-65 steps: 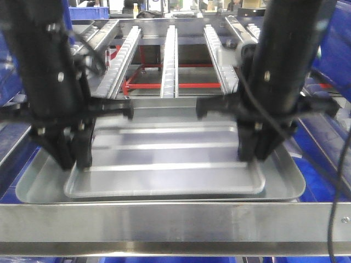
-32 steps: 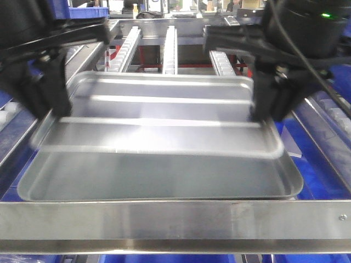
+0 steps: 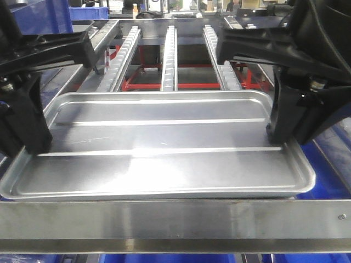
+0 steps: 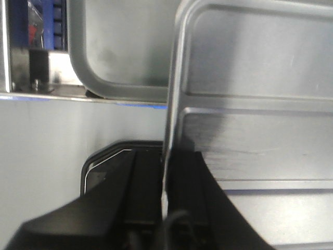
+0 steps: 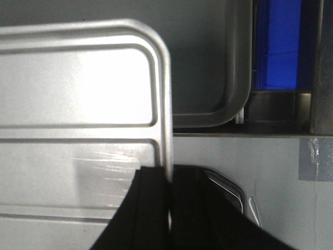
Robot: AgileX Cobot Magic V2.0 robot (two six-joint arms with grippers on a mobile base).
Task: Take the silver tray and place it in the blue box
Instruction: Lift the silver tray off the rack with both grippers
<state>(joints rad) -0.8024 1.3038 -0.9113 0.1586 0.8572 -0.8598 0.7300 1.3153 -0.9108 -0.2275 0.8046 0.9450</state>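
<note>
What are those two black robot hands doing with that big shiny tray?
The robot is holding the silver tray with both hands. The left gripper pinches the tray's left rim and the right gripper pinches its right rim, so the tray is held nearly flat between them. A second tray sits underneath it. The silver tray is not in a blue box yet.
</note>
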